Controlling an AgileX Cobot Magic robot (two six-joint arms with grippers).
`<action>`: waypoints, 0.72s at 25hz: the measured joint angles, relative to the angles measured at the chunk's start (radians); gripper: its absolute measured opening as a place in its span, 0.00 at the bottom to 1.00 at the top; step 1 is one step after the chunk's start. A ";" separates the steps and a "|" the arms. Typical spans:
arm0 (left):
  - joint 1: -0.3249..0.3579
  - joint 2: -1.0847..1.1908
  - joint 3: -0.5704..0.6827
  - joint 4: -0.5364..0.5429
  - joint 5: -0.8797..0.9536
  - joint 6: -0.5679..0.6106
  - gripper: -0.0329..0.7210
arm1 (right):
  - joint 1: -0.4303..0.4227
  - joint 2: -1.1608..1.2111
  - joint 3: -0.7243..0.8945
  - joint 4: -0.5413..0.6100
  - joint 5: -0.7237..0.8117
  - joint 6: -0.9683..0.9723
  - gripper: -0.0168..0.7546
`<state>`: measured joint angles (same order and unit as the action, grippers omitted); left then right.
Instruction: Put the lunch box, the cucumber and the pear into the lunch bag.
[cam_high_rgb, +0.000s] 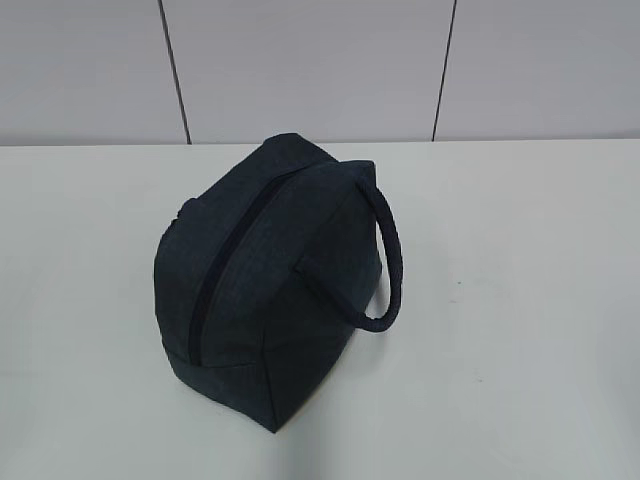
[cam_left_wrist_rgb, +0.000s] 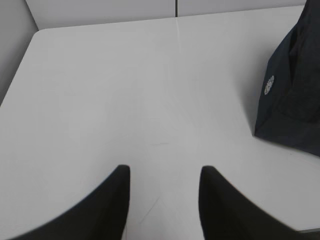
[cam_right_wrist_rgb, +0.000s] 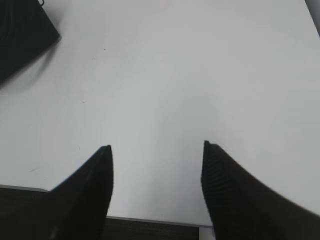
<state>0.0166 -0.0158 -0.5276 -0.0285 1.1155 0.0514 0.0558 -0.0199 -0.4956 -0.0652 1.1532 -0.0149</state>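
White tabletop (cam_high_rgb: 520, 300) bears only the zipped dark navy fabric lunch bag (cam_high_rgb: 265, 290); left gripper (cam_left_wrist_rgb: 164, 172) and right gripper (cam_right_wrist_rgb: 156, 150) hang parted, empty.

Left gripper (cam_left_wrist_rgb: 164, 172) hung low with its two dark fingers (cam_left_wrist_rgb: 112, 205) parted and nothing between them. Right gripper (cam_right_wrist_rgb: 156, 147) likewise hung with jaws spread wider, fingers (cam_right_wrist_rgb: 227, 185) empty. Neither arm appeared in the exterior view.
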 joint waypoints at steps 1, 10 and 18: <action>0.000 0.000 0.000 0.000 0.000 0.000 0.41 | 0.000 0.000 0.000 0.000 0.000 0.000 0.60; 0.000 0.000 0.000 0.000 0.000 0.000 0.41 | 0.000 0.000 0.000 0.000 0.000 0.000 0.60; 0.000 0.000 0.000 0.000 0.000 0.000 0.41 | 0.000 0.000 0.000 0.000 0.000 0.000 0.60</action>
<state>0.0166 -0.0158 -0.5276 -0.0289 1.1155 0.0514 0.0558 -0.0199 -0.4956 -0.0652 1.1532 -0.0149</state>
